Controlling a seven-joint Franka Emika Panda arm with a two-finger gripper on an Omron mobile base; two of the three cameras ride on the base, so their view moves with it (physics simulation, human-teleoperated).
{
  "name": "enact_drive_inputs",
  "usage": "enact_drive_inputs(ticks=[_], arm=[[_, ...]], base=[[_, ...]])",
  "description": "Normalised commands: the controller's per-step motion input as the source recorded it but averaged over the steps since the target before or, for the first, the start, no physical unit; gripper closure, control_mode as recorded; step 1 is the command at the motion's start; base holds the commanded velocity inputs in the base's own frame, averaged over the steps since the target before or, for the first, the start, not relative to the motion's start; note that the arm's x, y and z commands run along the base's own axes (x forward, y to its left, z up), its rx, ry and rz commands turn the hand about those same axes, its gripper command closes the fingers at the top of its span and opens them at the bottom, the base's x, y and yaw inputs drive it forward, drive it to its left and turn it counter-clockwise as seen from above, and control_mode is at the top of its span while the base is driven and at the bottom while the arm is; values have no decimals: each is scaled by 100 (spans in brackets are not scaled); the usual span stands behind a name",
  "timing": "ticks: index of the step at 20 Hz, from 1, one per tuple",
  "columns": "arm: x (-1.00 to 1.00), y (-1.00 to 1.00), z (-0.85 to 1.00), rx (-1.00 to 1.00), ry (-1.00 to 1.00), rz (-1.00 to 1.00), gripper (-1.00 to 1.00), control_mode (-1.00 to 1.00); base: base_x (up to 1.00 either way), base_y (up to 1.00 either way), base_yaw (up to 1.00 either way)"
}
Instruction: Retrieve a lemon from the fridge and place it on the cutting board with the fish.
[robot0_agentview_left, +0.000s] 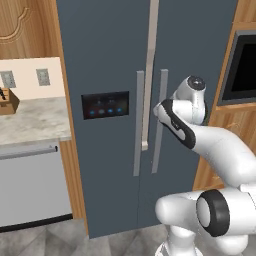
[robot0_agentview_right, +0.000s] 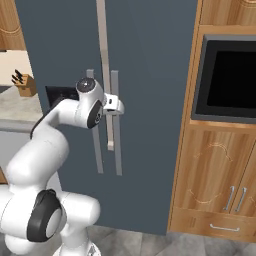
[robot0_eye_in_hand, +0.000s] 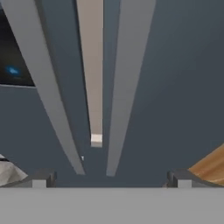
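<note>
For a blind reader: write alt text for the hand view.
The open hand faces the closed fridge, its two grey handles running up the frame with a pale strip between them. A black panel with a blue light sits left.

No words or numbers can be read; the fridge (robot0_agentview_left: 110, 60) panel (robot0_agentview_left: 105, 105) has just blue lights.

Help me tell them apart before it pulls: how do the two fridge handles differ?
The left handle starts and ends about level with the right handle, so it looks about as long. The left handle sits beside the black panel; the right handle is the nearer one to the open gripper. Both are grey, upright bars flanking the seam between the closed doors.
</note>
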Motion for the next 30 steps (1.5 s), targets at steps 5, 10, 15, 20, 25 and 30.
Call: enact_drive_inputs(ticks=[5,10,15,20,25,30], arm=[[41,-10,-10,0,-7,0,-100,-100],[38,-1,-7,0,-4,0,-100,-100],[40,0,-2,0,-7,0,-100,-100],[46,-1,-2,0,-2,0,-100,-100],[47,0,-2,0,-3,1,-100,-100],[48,-11,0,0,0,6,-100,-100]], base=[[0,0,0],[0,0,0],[0,0,0],[0,0,0],[0,0,0],[0,0,0]])
